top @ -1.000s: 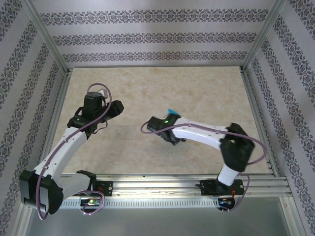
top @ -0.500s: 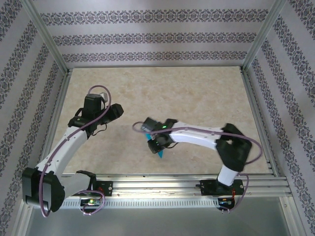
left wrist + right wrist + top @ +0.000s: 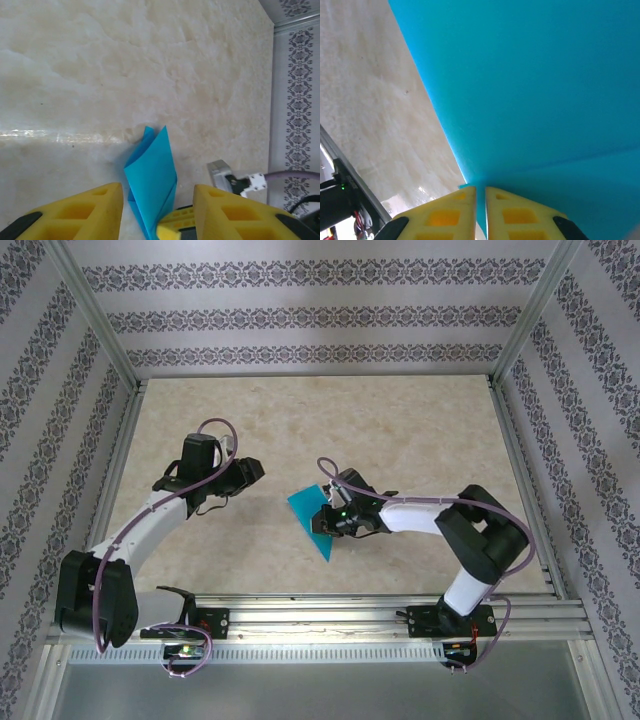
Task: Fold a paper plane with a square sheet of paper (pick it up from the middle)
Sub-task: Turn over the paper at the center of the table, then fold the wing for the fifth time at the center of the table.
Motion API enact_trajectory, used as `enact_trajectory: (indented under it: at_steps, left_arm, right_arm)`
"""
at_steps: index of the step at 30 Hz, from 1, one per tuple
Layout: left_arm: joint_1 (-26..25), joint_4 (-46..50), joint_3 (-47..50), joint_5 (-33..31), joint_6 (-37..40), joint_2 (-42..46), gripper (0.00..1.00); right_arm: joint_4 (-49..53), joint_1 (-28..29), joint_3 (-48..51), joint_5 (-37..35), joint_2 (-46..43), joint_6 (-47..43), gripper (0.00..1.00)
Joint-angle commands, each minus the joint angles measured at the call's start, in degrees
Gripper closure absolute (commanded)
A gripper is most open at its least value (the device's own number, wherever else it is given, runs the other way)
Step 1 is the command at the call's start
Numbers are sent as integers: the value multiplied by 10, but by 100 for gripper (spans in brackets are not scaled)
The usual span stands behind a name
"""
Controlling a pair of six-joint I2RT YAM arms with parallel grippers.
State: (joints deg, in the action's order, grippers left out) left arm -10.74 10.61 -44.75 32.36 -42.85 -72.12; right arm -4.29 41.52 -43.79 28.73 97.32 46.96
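Note:
The teal-blue paper plane [image 3: 308, 518] is a folded dart with its point toward the near edge, low over the table's middle. My right gripper [image 3: 332, 516] is shut on its right side. In the right wrist view the yellow pads [image 3: 502, 212] pinch the edge of the paper plane [image 3: 535, 85], which spreads away from my right gripper [image 3: 481, 192]. My left gripper [image 3: 256, 471] stands open a short way left of the paper, facing it. In the left wrist view the paper plane [image 3: 152, 175] stands folded just beyond my left gripper [image 3: 157, 190], untouched by it.
The beige marble-patterned table [image 3: 400, 430] is ringed by a metal frame and patterned walls. An aluminium rail [image 3: 330, 605] runs along the near edge by the arm bases. Bare table lies behind and to the right of both arms.
The right wrist has swung the paper down from its raised spot and turned it so it spreads flatter, pointing to the near edge. The left gripper has moved right toward it and narrowed a little.

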Motion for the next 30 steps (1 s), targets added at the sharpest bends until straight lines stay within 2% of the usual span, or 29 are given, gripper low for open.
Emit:
enact_trajectory:
  at_steps: [1,9,16,23,27,30]
  left_arm:
    - [5,-29,8,32,-16,-3,59]
    - [4,-58,18,75,-32,-26,68]
    - [-41,-113,17,109,-67,-101,78]
    - [-99,-75,-25,61,-49,-203,85]
    - [-109,-121,-29,72,-65,-263,87]
    - [-109,-79,-36,28,-40,-279,91]
  right_arm:
    - [-53,7,-16,27,26,34,88]
    - [-69,29,-11,0,77,73,90]
    - [-89,56,22,-96,75,160,91]
    - [-137,76,39,-133,75,212,91]
    - [-150,76,43,-132,70,218,89]
    - [-150,75,48,-141,51,211,87]
